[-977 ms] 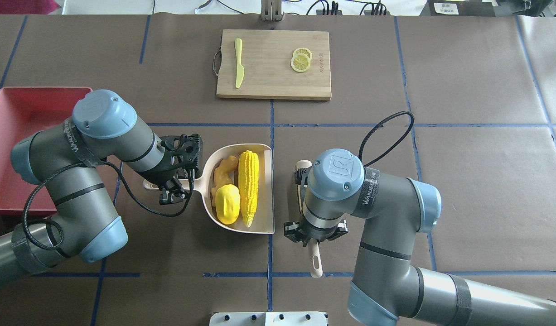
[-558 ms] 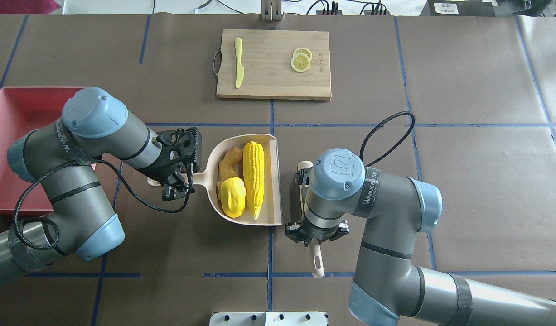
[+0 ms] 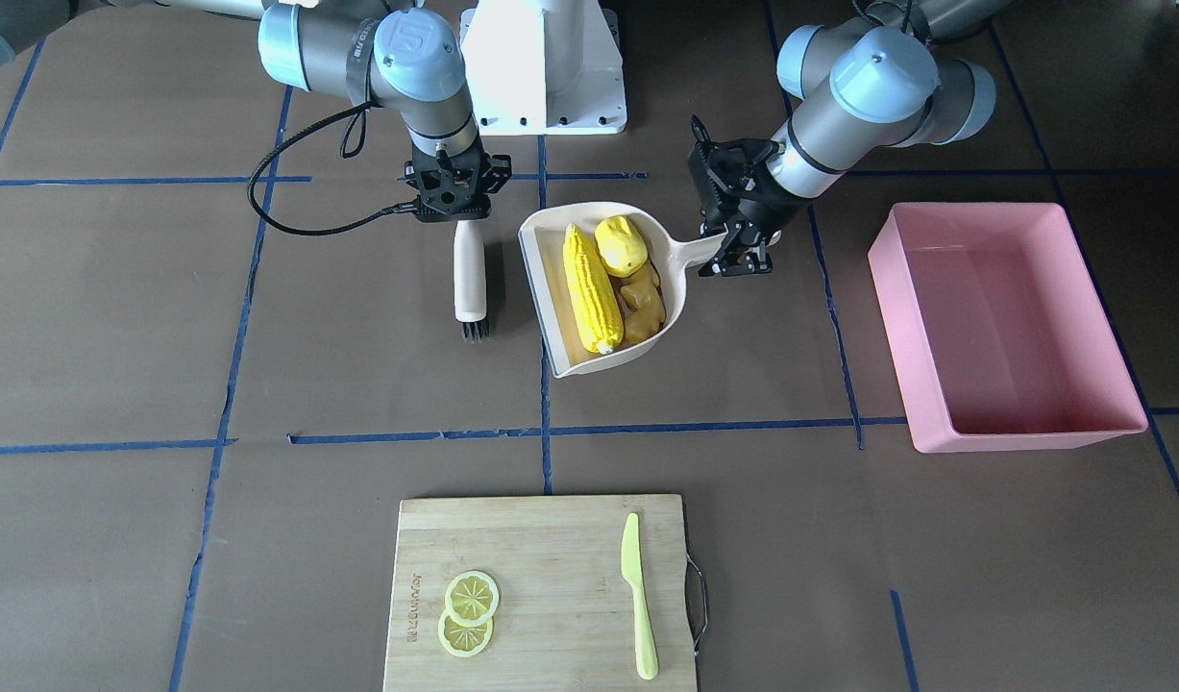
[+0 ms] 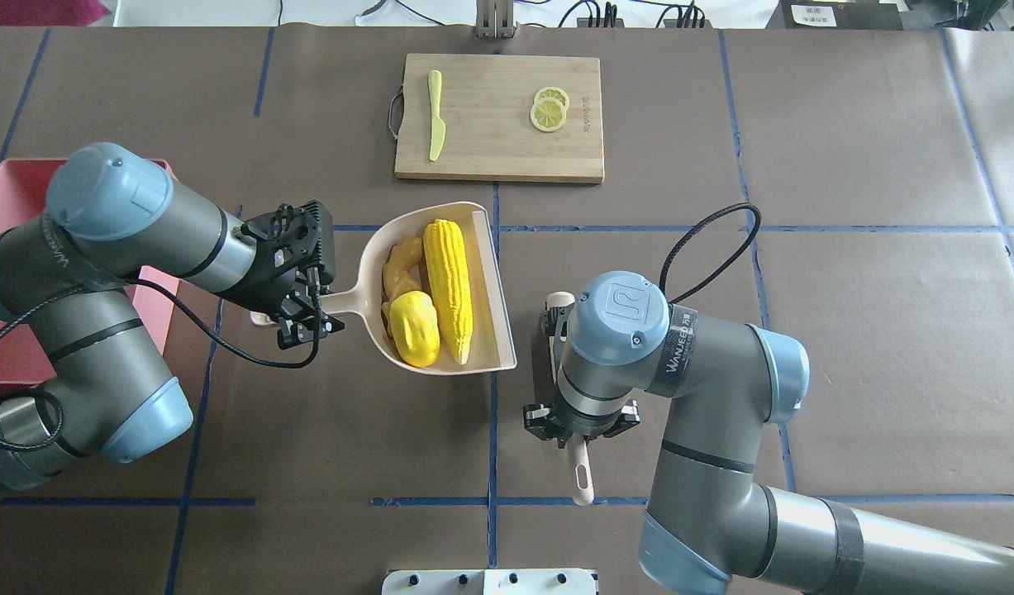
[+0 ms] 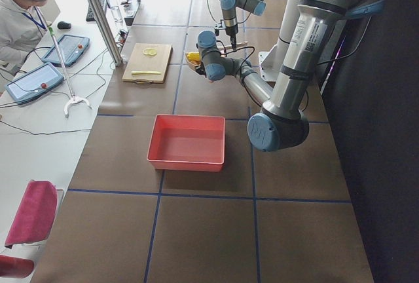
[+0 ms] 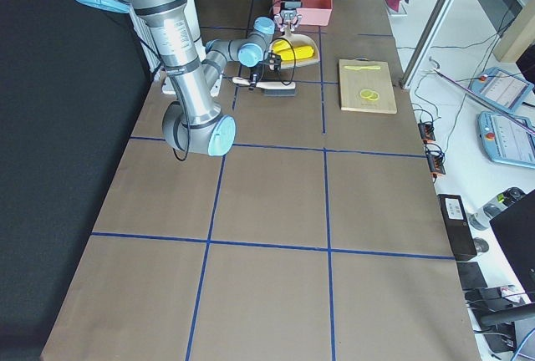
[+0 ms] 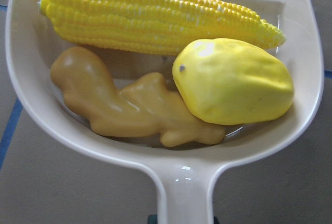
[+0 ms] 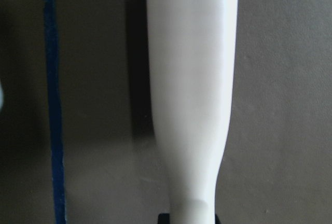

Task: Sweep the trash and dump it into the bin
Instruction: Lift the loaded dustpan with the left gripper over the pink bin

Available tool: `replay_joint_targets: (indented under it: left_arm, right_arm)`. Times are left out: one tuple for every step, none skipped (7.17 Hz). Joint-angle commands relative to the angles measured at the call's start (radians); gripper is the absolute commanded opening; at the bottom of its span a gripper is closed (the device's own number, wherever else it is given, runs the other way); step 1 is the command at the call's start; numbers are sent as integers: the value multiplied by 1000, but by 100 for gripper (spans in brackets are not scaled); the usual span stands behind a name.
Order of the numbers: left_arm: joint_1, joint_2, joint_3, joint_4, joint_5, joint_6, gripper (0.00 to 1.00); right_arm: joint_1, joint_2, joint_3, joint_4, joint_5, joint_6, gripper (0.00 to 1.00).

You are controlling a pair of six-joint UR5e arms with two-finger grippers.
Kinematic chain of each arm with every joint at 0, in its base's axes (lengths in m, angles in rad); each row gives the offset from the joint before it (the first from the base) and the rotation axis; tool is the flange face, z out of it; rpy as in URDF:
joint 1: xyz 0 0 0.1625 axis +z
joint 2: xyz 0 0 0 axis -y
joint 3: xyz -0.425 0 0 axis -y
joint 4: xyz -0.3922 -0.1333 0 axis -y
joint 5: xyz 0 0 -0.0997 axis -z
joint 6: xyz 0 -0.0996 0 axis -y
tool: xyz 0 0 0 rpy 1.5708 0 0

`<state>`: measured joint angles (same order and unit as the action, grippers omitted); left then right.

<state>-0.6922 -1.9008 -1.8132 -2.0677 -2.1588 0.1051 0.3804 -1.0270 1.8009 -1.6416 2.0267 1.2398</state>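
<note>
Left claw (image 4: 308, 321) was found clamped on dustpan (image 4: 488, 289) handle, trash (image 4: 447, 289) loaded inside; right claw (image 3: 452, 213) was clamped on brush (image 3: 470, 274) handle.

Overhead, the left arm (image 4: 135, 240) covers most of the bin (image 4: 11, 186), and the right arm (image 4: 639, 347) hides the middle of the brush (image 4: 579, 473). The left wrist view cuts off the handle end of the dustpan (image 7: 181, 193).
</note>
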Motion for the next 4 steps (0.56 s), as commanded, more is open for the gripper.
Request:
replay_joint_targets:
  left_arm:
    - [-93,78,-35,-80,-57,-21,4]
    - [-154,110,-35,-81,-137,-12,4]
    - [-227,139,-34,-83,-224,-7,3]
    - [-309,163,-22,-113,-321,-5,2]
  right_arm:
    - [-1,-1,0,0,0,1,0]
    - [-1,-1,2,0,0,1,0]
    - [-1,-1,2,0,0,1,0]
    - [0,-1,2,0,-2,1,0]
